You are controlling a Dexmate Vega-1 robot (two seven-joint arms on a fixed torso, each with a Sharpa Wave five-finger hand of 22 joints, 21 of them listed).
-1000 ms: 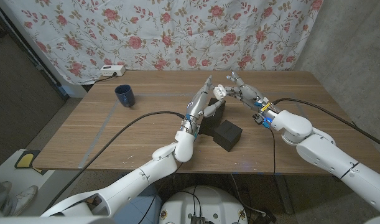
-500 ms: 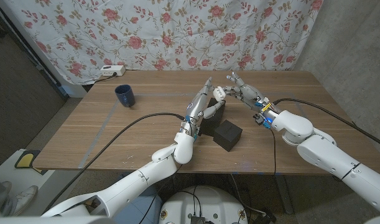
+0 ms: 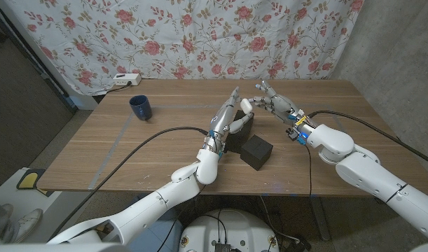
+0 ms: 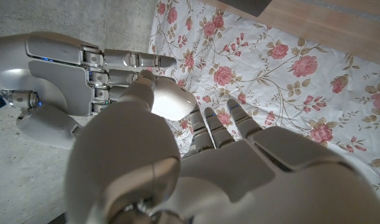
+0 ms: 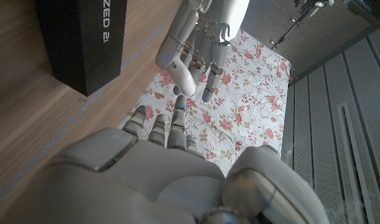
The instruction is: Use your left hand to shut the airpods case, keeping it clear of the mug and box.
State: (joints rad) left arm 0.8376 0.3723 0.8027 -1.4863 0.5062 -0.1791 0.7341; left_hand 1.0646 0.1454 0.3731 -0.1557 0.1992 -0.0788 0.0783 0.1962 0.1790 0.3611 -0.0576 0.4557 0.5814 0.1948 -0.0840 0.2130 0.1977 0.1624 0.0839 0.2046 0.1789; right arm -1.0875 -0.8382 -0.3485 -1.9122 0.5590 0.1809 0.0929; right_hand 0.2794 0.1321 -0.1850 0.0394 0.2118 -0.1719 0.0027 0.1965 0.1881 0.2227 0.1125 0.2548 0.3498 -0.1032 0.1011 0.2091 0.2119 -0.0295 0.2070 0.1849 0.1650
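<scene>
- The left robot hand [image 3: 228, 119] is raised over the middle of the surface [image 3: 115, 161], fingers stretched out and apart, reaching toward the far side; it holds the white airpods case [image 3: 246, 104] at its fingertips.
- The left wrist view shows the airpods case [image 4: 171, 99] as a rounded white shape between this hand's fingers and those of the other hand.
- The right robot hand [image 3: 273, 103] comes in from the opposite side and reaches toward the case with open fingers, off the surface. Whether the lid stands open or is already down is too small to tell.
- Judged step: the closing itself, with the left hand holding the case while the right fingers reach toward it.
- The next move likely calls for a short, gentle press onto the lid against the left hand's hold, without knocking the case loose.
- The black box [image 3: 256, 151] sits just below the two hands, nearest the left wrist, so any drop of the arm risks touching it.
- The blue mug [image 3: 140, 107] stands well apart, to the robot's left.
</scene>
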